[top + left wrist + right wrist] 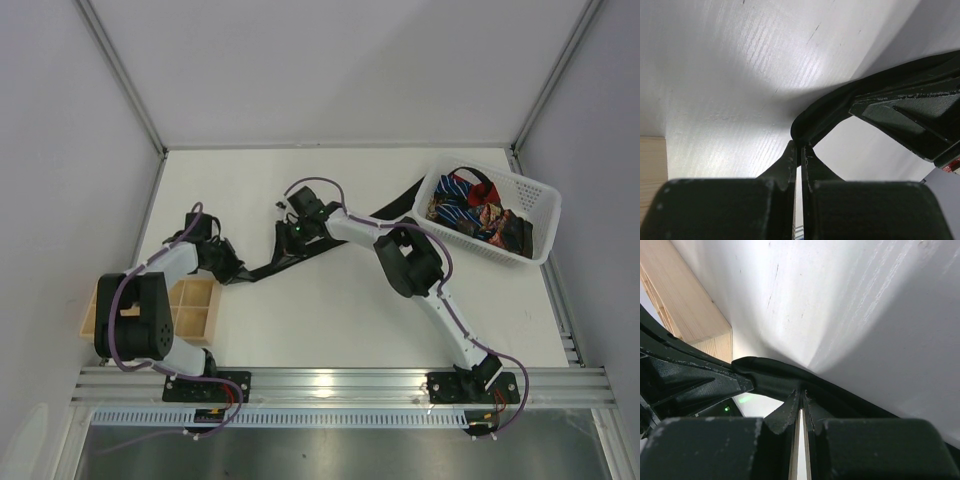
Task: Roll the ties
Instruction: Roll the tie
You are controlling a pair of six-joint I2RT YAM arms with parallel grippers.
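Black tie (392, 212) mid-table, basket (543, 228) far-right edge

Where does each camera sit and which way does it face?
Top: above, behind the bases, looking down on table, both arms, tie, basket.
Left wrist: along left gripper, shut on the tie.
Right wrist: along right gripper, shut on the tie; tray behind.
Shared: all show the tie; wrist views also the opposite gripper.

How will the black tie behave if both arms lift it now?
Probably floppy: the black tie curls over where the left gripper and right gripper pinch it. Its free end toward the basket would likely drag. Seems thin: both pinch it nearly shut.
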